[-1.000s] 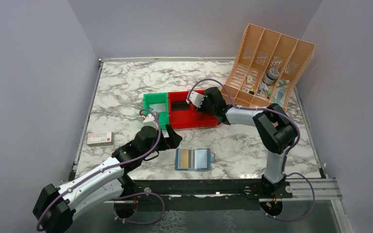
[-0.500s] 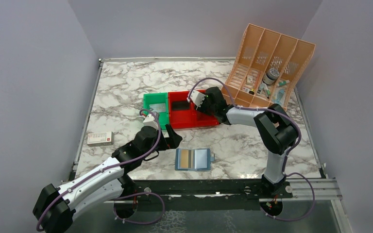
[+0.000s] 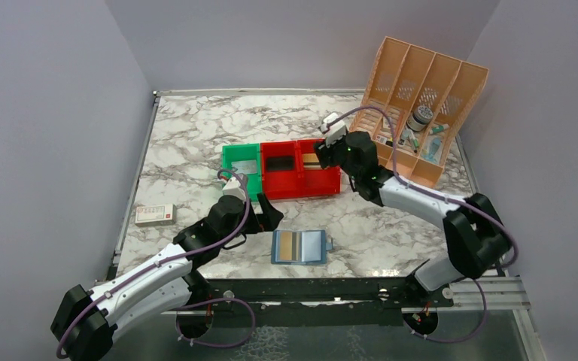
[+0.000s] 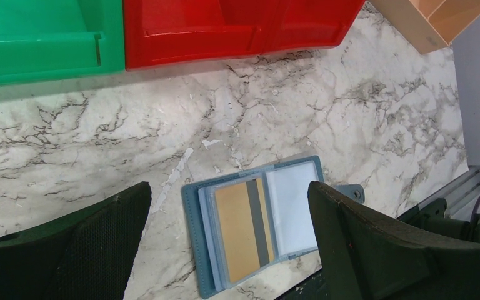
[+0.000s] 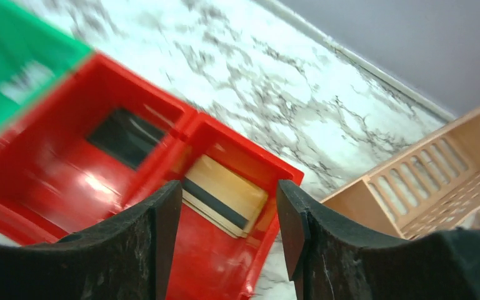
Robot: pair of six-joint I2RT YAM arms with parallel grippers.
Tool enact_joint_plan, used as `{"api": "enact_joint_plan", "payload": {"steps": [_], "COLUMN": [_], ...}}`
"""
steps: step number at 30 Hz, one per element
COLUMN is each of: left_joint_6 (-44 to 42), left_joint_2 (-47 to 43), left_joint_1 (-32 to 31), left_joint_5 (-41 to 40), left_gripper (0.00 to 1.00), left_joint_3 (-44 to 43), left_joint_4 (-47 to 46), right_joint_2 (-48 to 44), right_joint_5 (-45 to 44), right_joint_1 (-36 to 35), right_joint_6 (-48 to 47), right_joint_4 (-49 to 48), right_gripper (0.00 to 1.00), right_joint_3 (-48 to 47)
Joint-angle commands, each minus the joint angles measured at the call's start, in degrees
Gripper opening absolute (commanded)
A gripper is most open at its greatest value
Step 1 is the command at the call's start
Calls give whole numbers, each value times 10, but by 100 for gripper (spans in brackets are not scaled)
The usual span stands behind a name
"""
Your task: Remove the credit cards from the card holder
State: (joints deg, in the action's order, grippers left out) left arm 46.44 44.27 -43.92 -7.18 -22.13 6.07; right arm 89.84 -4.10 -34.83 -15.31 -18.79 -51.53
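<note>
My tool (image 5: 227, 186), fingers parted. Below: red bin (image 5: 256, 156) holding tan-gold, dark-striped credit card (image 5: 222, 199); second red bin (image 5: 56, 165), dark flat item (image 5: 125, 137); green bin (image 5: 19, 50); peach rack (image 5: 425, 175); marble surface (image 5: 275, 81).

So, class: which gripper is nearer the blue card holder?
Left. The left gripper sits just off the card holder's far left corner; the right gripper hangs over a red bin, well beyond it.

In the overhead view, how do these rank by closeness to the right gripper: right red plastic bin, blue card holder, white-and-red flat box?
From the right gripper:
1. Right red plastic bin, just under it.
2. Blue card holder, toward the arms' bases.
3. White-and-red flat box, far left.
</note>
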Motion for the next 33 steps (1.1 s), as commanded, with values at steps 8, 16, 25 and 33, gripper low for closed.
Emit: {"api": "enact_joint_plan", "payload": {"steps": [8, 16, 25, 33], "left_joint_6": [-30, -44, -53, -67], "left_joint_2": [4, 11, 14, 32], "left_joint_1": [4, 4, 4, 5], "left_joint_5": [52, 64, 69, 96], "left_gripper": [99, 96, 92, 89], "left_joint_3": [-5, -5, -9, -10], "left_joint_4": [-14, -1, 8, 1], "right_joint_2": [-183, -184, -179, -173], "right_joint_5": [153, 231, 143, 88], "right_joint_1": [-2, -63, -144, -208], "right_joint_6": [523, 623, 653, 680], "right_joint_4": [31, -40, -27, -41], "right_gripper": [57, 55, 45, 39], "right_joint_3": [143, 249, 265, 280]}}
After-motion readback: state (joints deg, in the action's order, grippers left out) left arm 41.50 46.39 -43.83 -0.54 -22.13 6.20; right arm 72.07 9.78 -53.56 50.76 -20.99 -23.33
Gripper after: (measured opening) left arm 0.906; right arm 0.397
